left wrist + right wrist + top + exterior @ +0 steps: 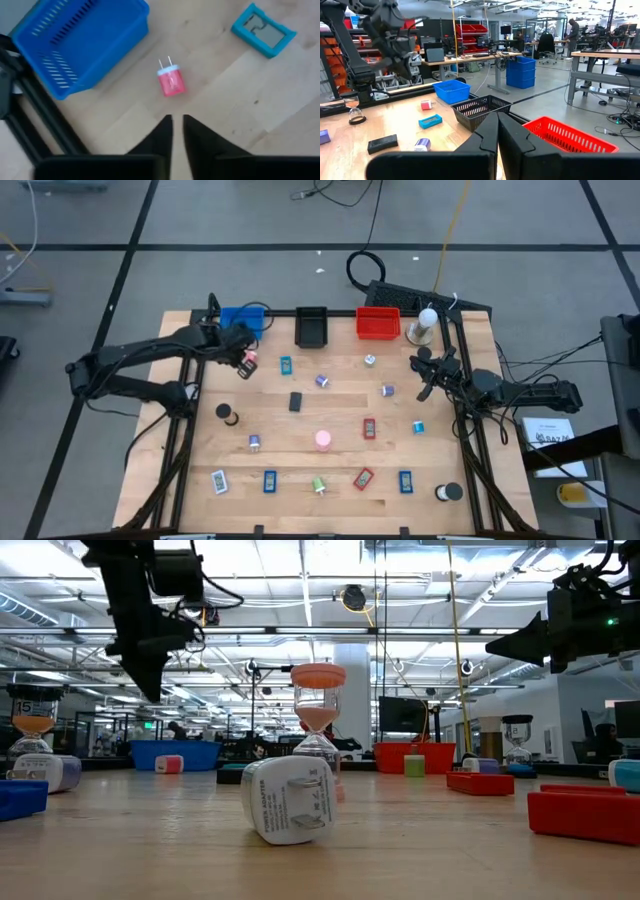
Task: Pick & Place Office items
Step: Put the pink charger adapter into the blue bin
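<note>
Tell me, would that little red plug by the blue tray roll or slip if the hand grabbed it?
The red plug looks boxy and lies flat on the table, so it probably won't roll. It looks like hard, smooth plastic, so it might skid when nudged. The left hand hovers over it, empty.

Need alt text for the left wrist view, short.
The left gripper, its dark fingers nearly closed and empty, hangs above a small pink plug adapter lying on the wooden table. A blue slotted plastic tray sits beside the adapter, and a flat teal rectangular item lies farther off.
</note>
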Controlling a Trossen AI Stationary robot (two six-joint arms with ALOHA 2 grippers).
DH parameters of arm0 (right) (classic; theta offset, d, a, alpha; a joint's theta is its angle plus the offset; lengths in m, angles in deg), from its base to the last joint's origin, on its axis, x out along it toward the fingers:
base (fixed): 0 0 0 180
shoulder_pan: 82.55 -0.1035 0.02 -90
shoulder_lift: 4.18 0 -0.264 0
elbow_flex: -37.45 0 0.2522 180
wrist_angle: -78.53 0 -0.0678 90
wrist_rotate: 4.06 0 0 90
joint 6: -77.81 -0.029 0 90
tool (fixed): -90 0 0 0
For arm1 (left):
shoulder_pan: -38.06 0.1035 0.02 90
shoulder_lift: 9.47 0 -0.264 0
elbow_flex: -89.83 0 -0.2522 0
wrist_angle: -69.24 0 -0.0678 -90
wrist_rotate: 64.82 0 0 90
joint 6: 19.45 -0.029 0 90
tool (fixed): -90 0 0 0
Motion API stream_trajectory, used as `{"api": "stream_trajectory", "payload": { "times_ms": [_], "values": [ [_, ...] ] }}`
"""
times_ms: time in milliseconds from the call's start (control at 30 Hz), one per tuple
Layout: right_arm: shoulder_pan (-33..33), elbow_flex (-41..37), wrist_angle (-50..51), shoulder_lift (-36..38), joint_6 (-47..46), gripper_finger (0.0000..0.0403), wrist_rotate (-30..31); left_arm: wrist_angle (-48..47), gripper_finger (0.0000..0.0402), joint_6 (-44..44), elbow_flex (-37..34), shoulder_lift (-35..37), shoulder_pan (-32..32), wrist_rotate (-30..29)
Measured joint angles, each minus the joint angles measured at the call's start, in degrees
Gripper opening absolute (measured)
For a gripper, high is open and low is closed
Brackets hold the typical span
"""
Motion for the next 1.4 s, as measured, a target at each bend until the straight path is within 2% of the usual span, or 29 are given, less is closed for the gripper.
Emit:
{"api": "stream_trajectory", "payload": {
  "times_ms": [300,400,500,667,1100,1200,1400],
  "values": [
    [0.0,0.0,-0.01,0.0,0.02,0.0,0.0,11.46,0.0239,2.73,-2.71,-11.94,2.3,-0.44],
    [0.0,0.0,0.0,0.0,0.01,0.0,0.0,13.3,0.0276,2.9,-2.68,-16.08,4.16,-0.51],
    [0.0,0.0,-0.01,-0.01,0.01,0.0,0.0,14.06,0.0289,2.93,-2.68,-19.37,5.99,-0.48],
    [0.01,0.0,-0.01,0.01,0.02,0.0,0.0,18.89,0.0272,1.54,-2.66,-22.15,7.68,0.3],
    [0.01,0.0,0.0,0.0,0.0,0.0,0.0,21.44,0.0161,0.96,-2.66,-23.98,8.71,3.36],
    [-0.01,0.01,-0.01,0.01,0.02,0.0,0.0,21.64,0.0136,0.52,-2.66,-23.97,8.68,2.32],
    [0.0,-0.01,-0.01,0.0,0.01,0.0,0.01,26.87,0.0135,0.12,-3.94,-20.34,4.3,-3.22]
  ]
}}
